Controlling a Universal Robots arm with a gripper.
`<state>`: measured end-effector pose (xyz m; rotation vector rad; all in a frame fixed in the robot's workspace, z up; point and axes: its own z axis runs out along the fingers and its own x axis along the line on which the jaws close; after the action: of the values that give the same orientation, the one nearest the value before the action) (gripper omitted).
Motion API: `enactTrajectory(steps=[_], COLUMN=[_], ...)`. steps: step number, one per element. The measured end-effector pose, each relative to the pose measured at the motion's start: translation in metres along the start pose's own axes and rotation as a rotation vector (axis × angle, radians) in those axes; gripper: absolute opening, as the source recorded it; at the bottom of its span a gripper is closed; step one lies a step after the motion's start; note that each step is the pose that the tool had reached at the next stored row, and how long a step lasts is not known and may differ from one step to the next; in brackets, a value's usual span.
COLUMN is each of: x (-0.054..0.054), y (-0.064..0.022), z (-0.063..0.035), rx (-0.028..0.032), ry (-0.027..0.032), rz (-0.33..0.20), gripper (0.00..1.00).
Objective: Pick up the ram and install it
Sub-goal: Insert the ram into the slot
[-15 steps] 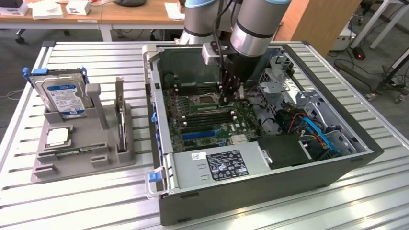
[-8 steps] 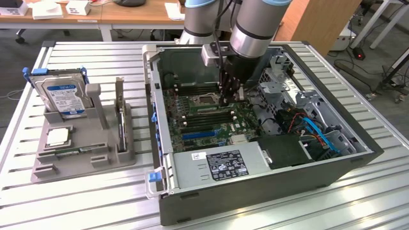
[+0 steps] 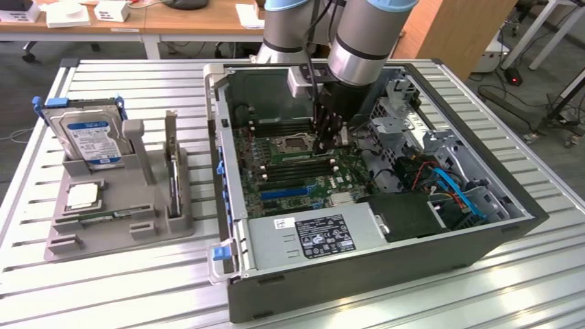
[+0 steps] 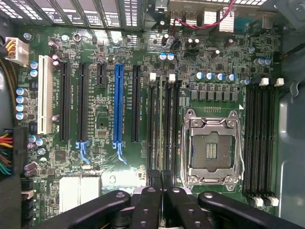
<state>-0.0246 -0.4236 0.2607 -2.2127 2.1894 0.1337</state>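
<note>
My gripper point(image 3: 325, 145) reaches down into the open computer case point(image 3: 229, 123), over the motherboard point(image 4: 105, 119). It hangs just beside the empty processor socket point(image 4: 212, 145). Its two black fingers point(image 4: 153, 183) are pressed together, shut, over the near end of the black memory slots point(image 4: 164, 119) next to that socket. I cannot tell whether the ram is pinched between the fingers. A second bank of memory slots point(image 4: 259, 138) lies on the socket's other side.
A grey holder point(image 3: 119, 229) stands on the slatted table at the exterior view's left. It carries a silver hard drive with a blue label point(image 3: 92, 140), a square silver chip point(image 3: 82, 195), a thin green strip point(image 3: 98, 218) and a thin upright plate point(image 3: 171, 147). The power supply point(image 3: 316, 236) and cables point(image 3: 457, 192) fill the case's near side.
</note>
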Motion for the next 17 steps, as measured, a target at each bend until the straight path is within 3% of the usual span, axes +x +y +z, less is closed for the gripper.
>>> enactTrajectory(steps=[5,6,9,11,14,17], x=[0.0000,-0.0001,0.0000,0.0000,-0.0010,-0.0036], y=[0.0000,0.0000,0.0000,0.0000,0.0000,-0.0001], z=[0.0001,0.0003,0.0001,0.0001,0.0002,0.0004], rx=[0.0001,0.0002,-0.0001,-0.0002,-0.0003,-0.0005], ry=[-0.0002,0.0026,0.0189,0.0267,0.0481,0.0566], rz=[0.000,0.000,0.001,0.001,0.002,0.002], gripper=[0.11,0.11,0.11,0.11,0.11,0.11])
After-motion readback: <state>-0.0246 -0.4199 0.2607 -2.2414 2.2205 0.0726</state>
